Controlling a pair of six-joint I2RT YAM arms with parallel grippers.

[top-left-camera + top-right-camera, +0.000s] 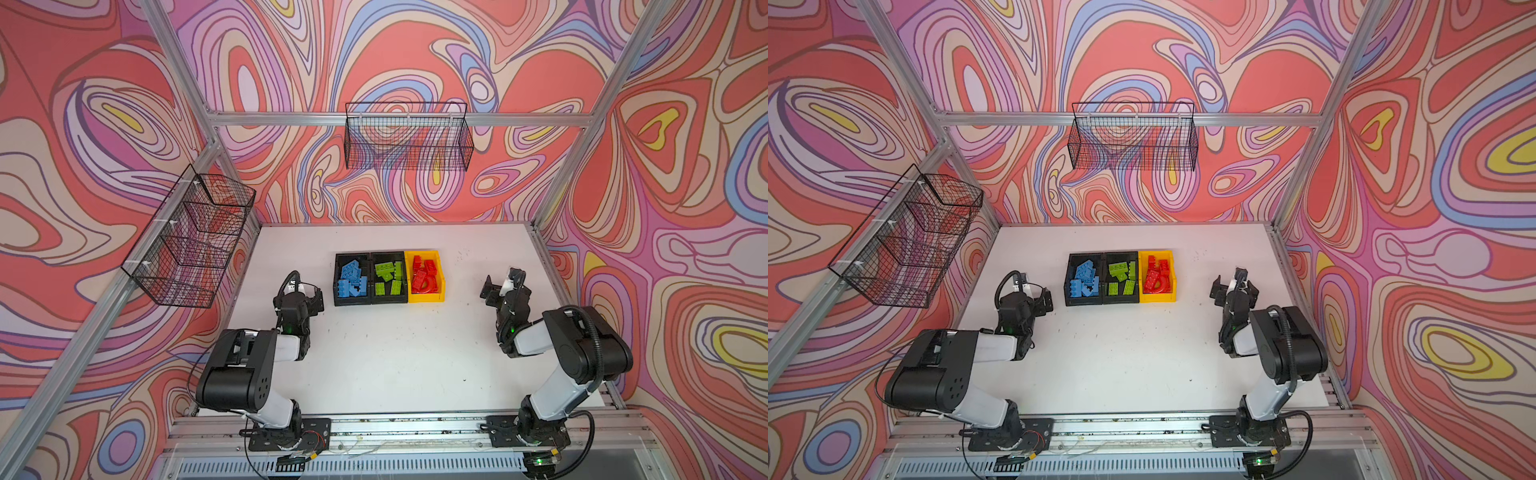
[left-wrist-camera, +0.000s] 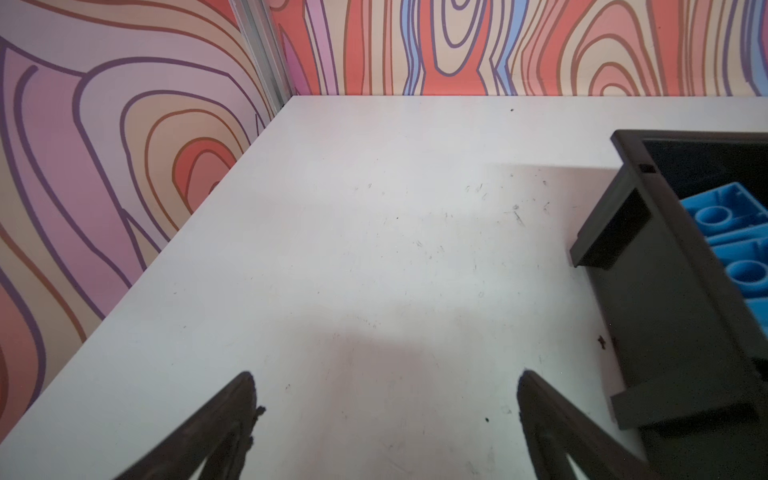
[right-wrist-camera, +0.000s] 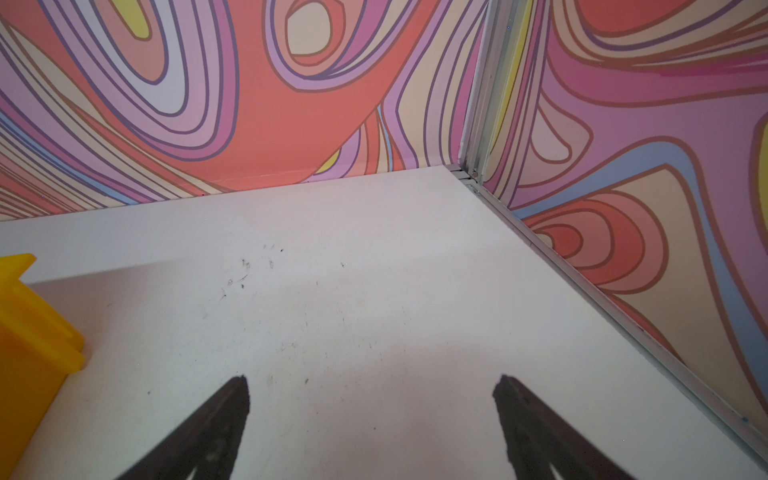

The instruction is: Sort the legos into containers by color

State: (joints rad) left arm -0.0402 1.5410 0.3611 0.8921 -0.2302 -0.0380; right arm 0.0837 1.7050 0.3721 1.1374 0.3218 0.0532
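— Left pincer (image 2: 386, 386): jaws wide apart, nothing between, over bare table (image 2: 374, 249). Right pincer (image 3: 370, 384)?
— Likewise spread and empty, near yellow container (image 3: 33, 332); only a corner of it in the wrist view.
— Legos?
— All binned. Blue legos (image 1: 352, 279) in left black container (image 1: 351, 301), green legos (image 1: 389, 277) in middle black container (image 1: 388, 300), red legos (image 1: 424, 274) in yellow one.
— Any writing?
— Dark mark on white tag (image 1: 296, 286) at left wrist, too small to read.
— Anything cut off?
— Left black container, clipped at the left wrist view's edge; just a few blue studs showing.
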